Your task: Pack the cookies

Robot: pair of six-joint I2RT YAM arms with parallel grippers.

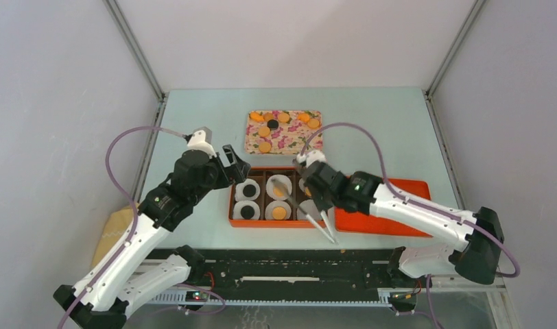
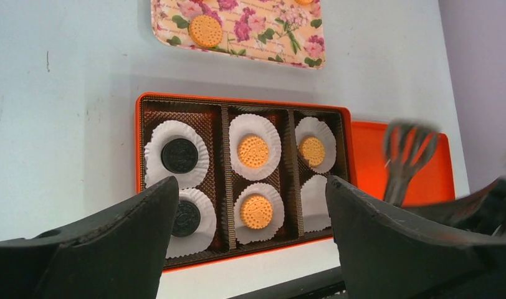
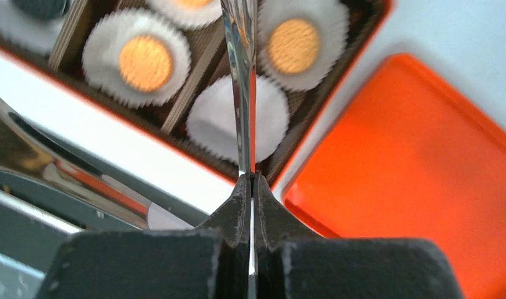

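Note:
An orange box [image 1: 232,205] with a brown insert holds six white paper cups. Two black cookies [image 2: 179,156] fill the left column. Two orange cookies [image 2: 253,151] fill the middle column, and one [image 2: 312,151] lies in the back right cup. The front right cup [image 3: 232,118] is empty. A floral tray [image 1: 252,140] behind the box carries several orange cookies [image 1: 264,131] and one black one [image 1: 272,124]. My right gripper [image 3: 249,180] is shut on metal tongs [image 3: 241,75] above the box's right side. My left gripper [image 1: 234,164] is open and empty at the box's left rear.
An orange lid [image 1: 406,195] lies flat right of the box, under my right arm. The tongs' head [image 2: 407,143] shows blurred in the left wrist view. A black rail [image 1: 282,271] runs along the near table edge. A tan object [image 1: 114,229] lies at the left edge.

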